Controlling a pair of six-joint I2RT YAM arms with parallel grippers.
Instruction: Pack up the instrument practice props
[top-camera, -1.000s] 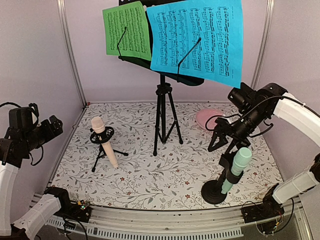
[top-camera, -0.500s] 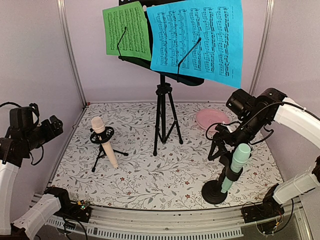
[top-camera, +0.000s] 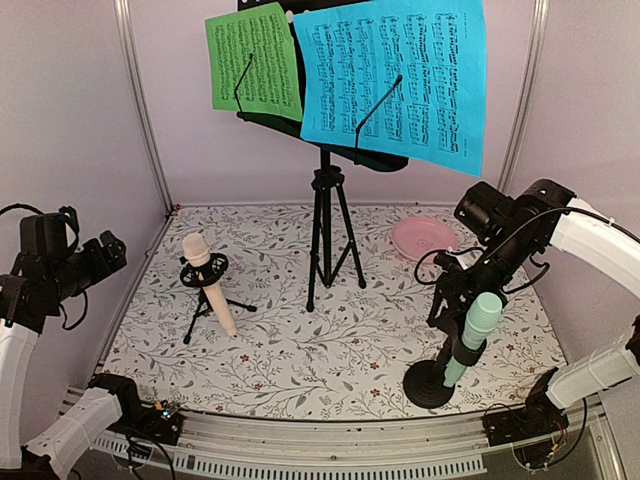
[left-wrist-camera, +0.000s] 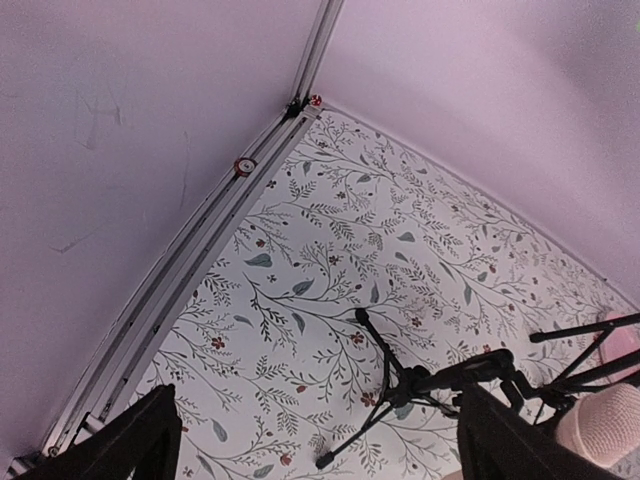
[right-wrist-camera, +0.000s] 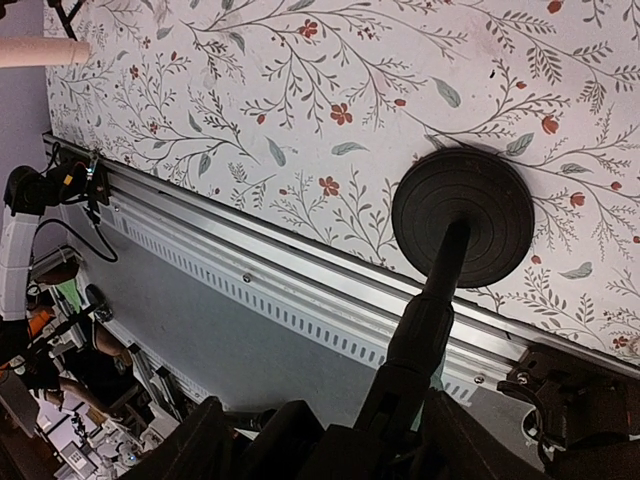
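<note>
Packing under way: my right pincer (top-camera: 447, 298) hung at the head of the mint toy microphone (top-camera: 480, 322), which stood tilted in its round-based black mic holder (top-camera: 430, 385) directly below my fingers. The step in hand looked like gripping the holder to move it with the microphone in it. Next I would need a firm squeeze on the holder and a steady move, microphone and all. Whether my fingers were clamped or merely flanking it, I could not tell. The arm arched over, wrist bent down. My left pincer (top-camera: 104, 252) hung wide apart, far off.
</note>
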